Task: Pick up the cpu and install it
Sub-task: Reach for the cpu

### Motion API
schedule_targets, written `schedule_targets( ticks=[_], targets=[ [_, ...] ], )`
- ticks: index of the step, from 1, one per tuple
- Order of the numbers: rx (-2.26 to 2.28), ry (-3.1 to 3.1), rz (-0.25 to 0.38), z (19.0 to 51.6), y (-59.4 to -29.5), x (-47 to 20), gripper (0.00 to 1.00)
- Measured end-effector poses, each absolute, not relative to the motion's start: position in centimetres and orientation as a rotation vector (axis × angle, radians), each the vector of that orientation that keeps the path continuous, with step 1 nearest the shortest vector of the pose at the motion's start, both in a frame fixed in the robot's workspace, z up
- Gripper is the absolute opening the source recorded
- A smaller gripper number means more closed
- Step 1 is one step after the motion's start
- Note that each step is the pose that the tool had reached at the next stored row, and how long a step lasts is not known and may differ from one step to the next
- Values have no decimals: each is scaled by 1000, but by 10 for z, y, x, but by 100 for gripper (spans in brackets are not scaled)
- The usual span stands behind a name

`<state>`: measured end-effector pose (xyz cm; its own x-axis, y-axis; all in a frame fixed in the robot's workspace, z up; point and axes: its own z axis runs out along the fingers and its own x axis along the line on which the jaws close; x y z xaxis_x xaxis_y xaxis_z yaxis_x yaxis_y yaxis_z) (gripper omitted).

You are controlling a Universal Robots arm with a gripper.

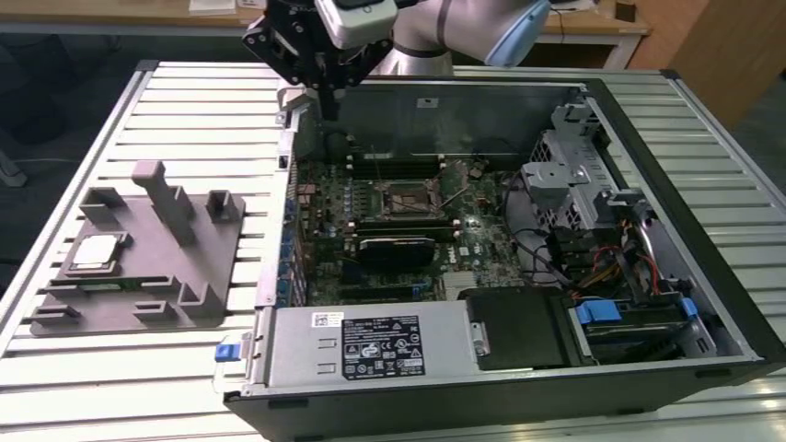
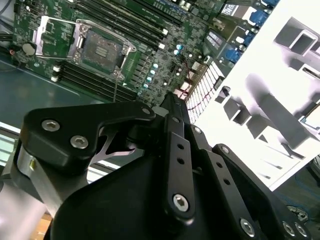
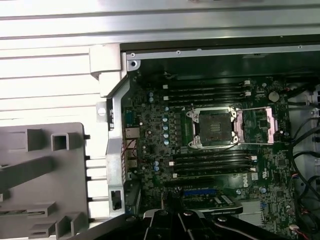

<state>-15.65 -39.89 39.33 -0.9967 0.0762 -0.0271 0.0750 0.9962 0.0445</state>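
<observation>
- The cpu (image 1: 98, 251) lies flat on the grey tray (image 1: 184, 276), at the exterior view's left, well apart from the arm.
- Nothing touches it; its silver top faces up.
- Over to the gripper (image 1: 329, 109): it hangs above the far left corner of the open computer case (image 1: 687, 276), claw pinched narrow and empty.
- In the first wrist view the motherboard socket (image 3: 215, 127) sits bare, its metal bracket (image 3: 262, 125) flipped open beside it.
- Case and tray rest on the slatted table (image 1: 74, 368).
</observation>
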Motion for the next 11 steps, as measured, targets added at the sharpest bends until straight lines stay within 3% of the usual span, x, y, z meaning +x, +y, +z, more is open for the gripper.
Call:
schedule_targets(
  ticks=[11],
  targets=[
    [118,3109,68,393,-399,-175,11]
  ],
)
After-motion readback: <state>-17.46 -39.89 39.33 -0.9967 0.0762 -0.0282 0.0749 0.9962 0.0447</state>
